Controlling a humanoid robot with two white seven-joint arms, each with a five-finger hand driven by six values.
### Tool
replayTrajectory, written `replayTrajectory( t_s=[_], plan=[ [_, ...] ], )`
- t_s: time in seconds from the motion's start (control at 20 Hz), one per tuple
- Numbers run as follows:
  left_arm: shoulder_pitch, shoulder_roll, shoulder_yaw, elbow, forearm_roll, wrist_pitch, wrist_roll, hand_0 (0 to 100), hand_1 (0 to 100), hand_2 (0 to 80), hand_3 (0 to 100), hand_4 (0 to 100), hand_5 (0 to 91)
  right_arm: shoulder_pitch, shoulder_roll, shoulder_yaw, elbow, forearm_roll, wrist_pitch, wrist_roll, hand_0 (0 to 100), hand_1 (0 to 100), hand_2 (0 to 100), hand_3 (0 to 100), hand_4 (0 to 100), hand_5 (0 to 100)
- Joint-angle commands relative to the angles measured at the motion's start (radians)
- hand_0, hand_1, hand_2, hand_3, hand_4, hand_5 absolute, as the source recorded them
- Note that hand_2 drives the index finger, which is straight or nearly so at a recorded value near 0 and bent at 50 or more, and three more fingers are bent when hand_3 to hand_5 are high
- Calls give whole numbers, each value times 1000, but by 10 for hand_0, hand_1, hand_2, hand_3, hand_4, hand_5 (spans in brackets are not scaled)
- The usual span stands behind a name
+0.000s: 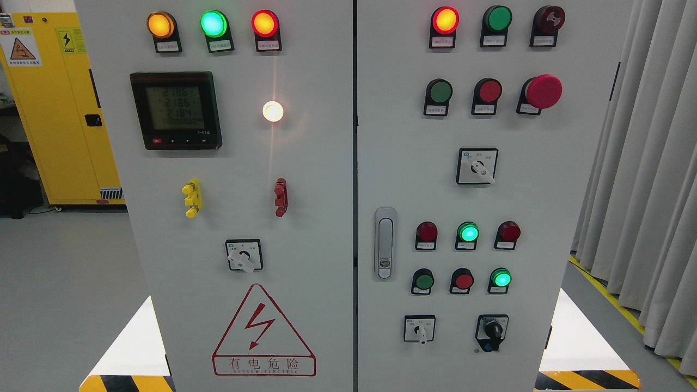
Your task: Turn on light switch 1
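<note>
No hands in frame, fingers' state unknown. Which control is switch 1: unclear. Likely the white rotary selector switch [244, 256] on the control cabinet [305, 228]: rigid, stiff detent; pinch the small knob's flats.

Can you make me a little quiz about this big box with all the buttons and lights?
1. True or false: the green lamp in the left door's top row is lit.
2. What colour is the big mushroom button on the right door? A) blue B) red C) yellow
3. Fill in: the warning triangle near the bottom of the left door has a red ______ bolt inside.

Key: 1 true; 2 B; 3 lightning.

No robot hand shows in the head view.
</note>
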Motion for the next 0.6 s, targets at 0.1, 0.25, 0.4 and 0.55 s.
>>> replayTrajectory(
  t_s=[0.1,0.25,0.4,0.55],
  plan=[
    [-57,-25,-163,304,-3,37,12,339,256,0,0,0,0,0,0,0,0,-29,1,1,0,500,40,0,0,0],
    [-75,-25,-163,322,-2,37,8,339,245,0,0,0,0,0,0,0,0,-29,1,-1,0,500,40,0,0,0],
    [-75,-25,-160,324,1,37,8,340,233,0,0,0,0,0,0,0,0,-29,1,1,0,500,40,0,0,0],
    [-78,-25,-159,324,3,37,8,336,227,0,0,0,0,0,0,0,0,-29,1,1,0,500,40,0,0,0]
  ],
)
